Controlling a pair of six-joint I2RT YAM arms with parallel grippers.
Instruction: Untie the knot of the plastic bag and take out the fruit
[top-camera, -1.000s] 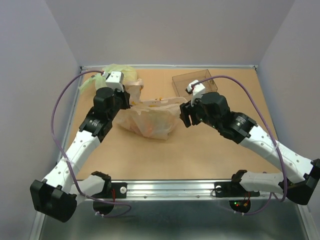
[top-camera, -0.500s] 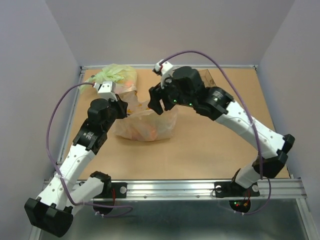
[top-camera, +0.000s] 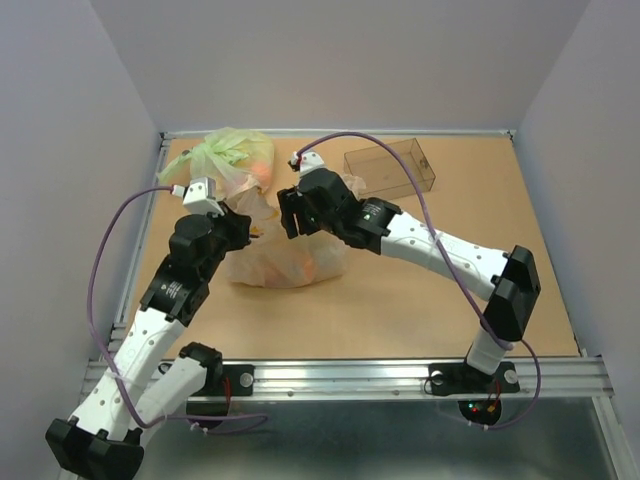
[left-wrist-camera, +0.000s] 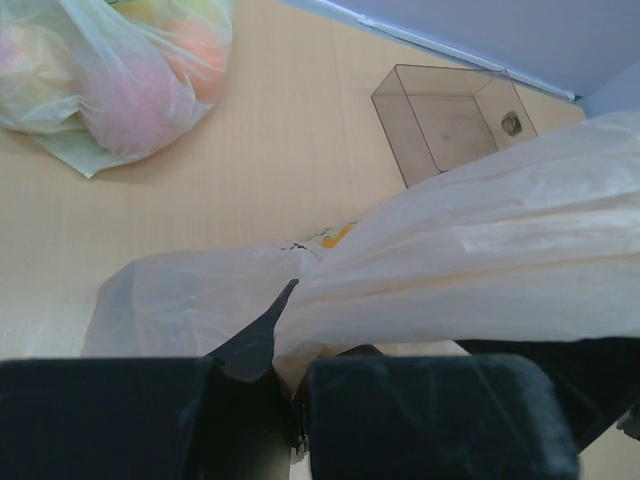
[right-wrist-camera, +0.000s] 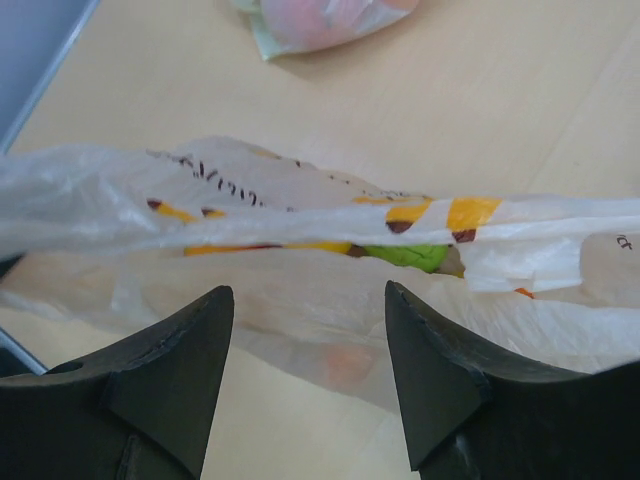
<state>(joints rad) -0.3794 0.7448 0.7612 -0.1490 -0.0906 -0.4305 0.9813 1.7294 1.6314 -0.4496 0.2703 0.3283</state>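
Top view, plastic bag (top-camera: 285, 262): you have it lying on the counter (top-camera: 420, 300) between the two arms, its top film bunched upward.
Top view, fruit (top-camera: 312, 268): orange shapes show through the film, inside the bag.
Top view, left end effector (top-camera: 251, 229): at the bag's upper left corner.
Top view, right end effector (top-camera: 291, 214): over the bag's top, near the left one.
Top view, green bag (top-camera: 230, 152): in the far left corner, rounded pieces inside.
Top view, clear box (top-camera: 392, 166): well apart, at the far edge.
Left wrist, left end effector (left-wrist-camera: 292, 385): narrow, pinching a fold of the plastic bag (left-wrist-camera: 470, 270).
Left wrist, green bag (left-wrist-camera: 110, 80): pink and orange rounds inside.
Left wrist, clear box (left-wrist-camera: 450, 120): beyond the bag.
Right wrist, right end effector (right-wrist-camera: 305, 370): jaws wide, holding nothing you can see.
Right wrist, plastic bag (right-wrist-camera: 300, 215): stretched across just ahead of the tips; contact unclear.
Right wrist, fruit (right-wrist-camera: 405, 255): a green piece behind the printed film.
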